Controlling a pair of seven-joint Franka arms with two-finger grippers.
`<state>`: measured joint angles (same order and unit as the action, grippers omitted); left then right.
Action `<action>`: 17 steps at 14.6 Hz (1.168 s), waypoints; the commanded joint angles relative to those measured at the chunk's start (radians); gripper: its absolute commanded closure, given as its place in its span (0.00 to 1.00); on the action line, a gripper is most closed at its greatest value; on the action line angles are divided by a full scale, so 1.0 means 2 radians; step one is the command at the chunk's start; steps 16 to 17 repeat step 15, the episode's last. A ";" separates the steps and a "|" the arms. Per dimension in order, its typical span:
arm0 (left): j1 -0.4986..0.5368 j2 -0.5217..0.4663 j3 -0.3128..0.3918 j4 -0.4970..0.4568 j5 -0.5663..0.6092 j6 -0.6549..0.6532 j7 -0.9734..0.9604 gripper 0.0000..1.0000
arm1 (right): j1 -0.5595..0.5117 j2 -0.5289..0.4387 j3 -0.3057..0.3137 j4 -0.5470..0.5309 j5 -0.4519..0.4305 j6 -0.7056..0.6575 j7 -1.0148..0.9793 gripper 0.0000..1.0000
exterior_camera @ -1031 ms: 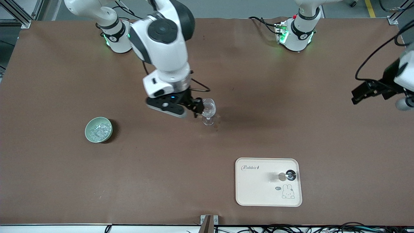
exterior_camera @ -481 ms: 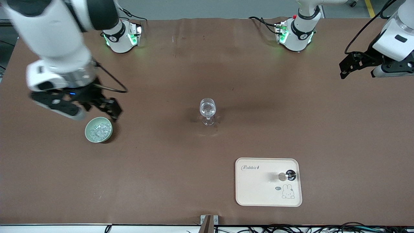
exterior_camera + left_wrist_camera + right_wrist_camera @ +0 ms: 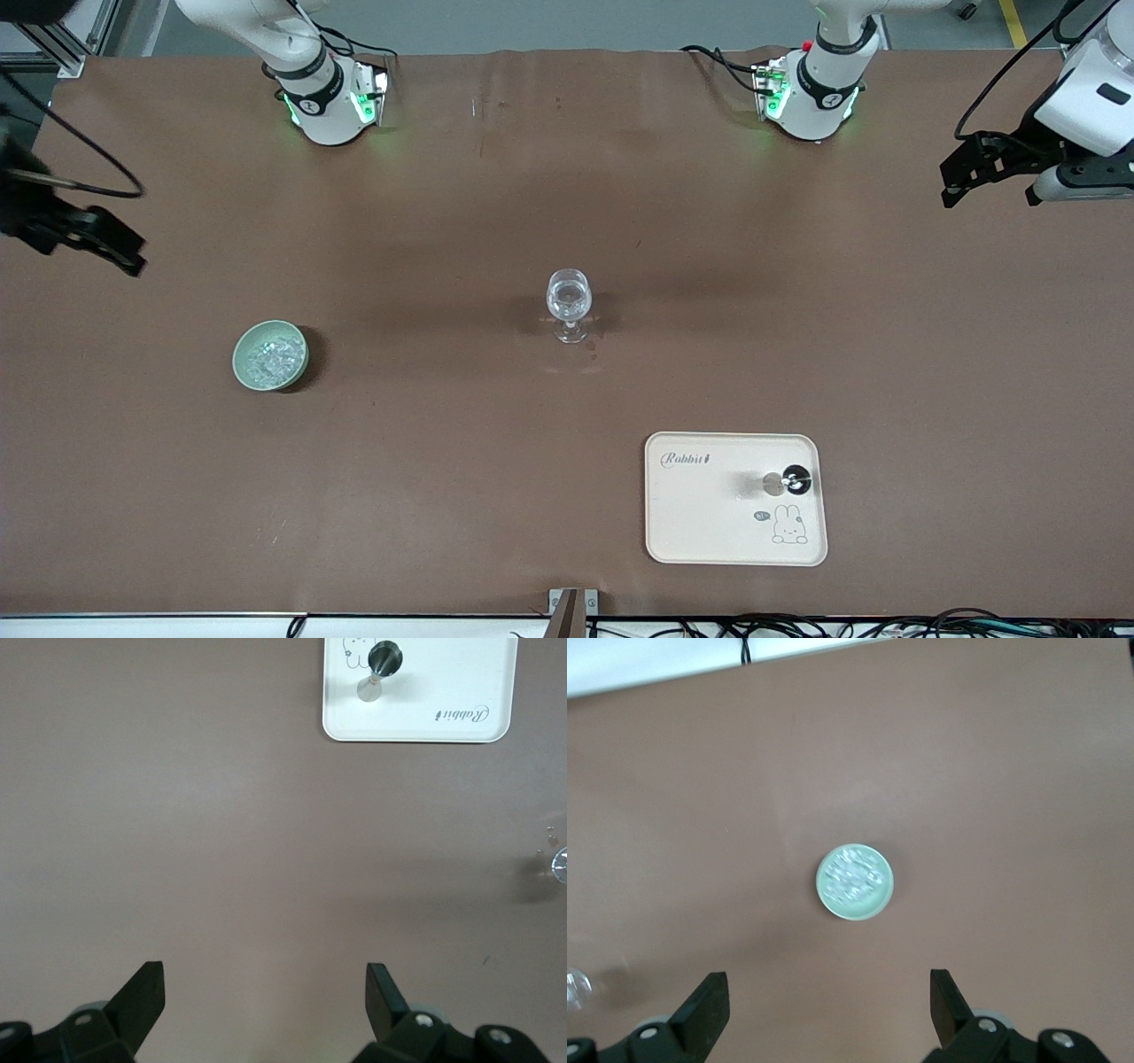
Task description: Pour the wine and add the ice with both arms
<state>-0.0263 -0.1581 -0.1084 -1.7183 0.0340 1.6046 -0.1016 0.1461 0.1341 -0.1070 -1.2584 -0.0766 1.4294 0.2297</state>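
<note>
A clear stemmed glass (image 3: 568, 304) stands upright mid-table; its edge shows in the left wrist view (image 3: 560, 865) and the right wrist view (image 3: 574, 985). The ice (image 3: 270, 359) lies heaped in a pale green bowl (image 3: 241, 361) toward the right arm's end, also seen in the right wrist view as ice (image 3: 853, 877) in the bowl (image 3: 826, 896). My right gripper (image 3: 120, 252) is open and empty, high over the table's edge at its own end (image 3: 829, 992). My left gripper (image 3: 966, 173) is open and empty, high over its own end (image 3: 266, 988). No wine bottle is in view.
A cream tray (image 3: 709, 523) with a rabbit print lies nearer the front camera than the glass, toward the left arm's end; it also shows in the left wrist view (image 3: 443, 691). A small shiny metal cup stands on it (image 3: 381, 660).
My right gripper left the glass, passed over the bowl and swung out to its own end of the table. My left gripper drew back a little.
</note>
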 commanded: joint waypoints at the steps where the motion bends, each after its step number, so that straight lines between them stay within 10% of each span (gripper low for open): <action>1: 0.009 -0.008 -0.011 0.002 -0.008 -0.011 0.003 0.00 | -0.051 -0.050 0.008 -0.070 0.023 0.005 -0.075 0.00; 17: 0.009 0.015 -0.009 0.026 -0.022 -0.023 0.009 0.00 | -0.085 -0.068 0.013 -0.097 0.042 0.006 -0.103 0.00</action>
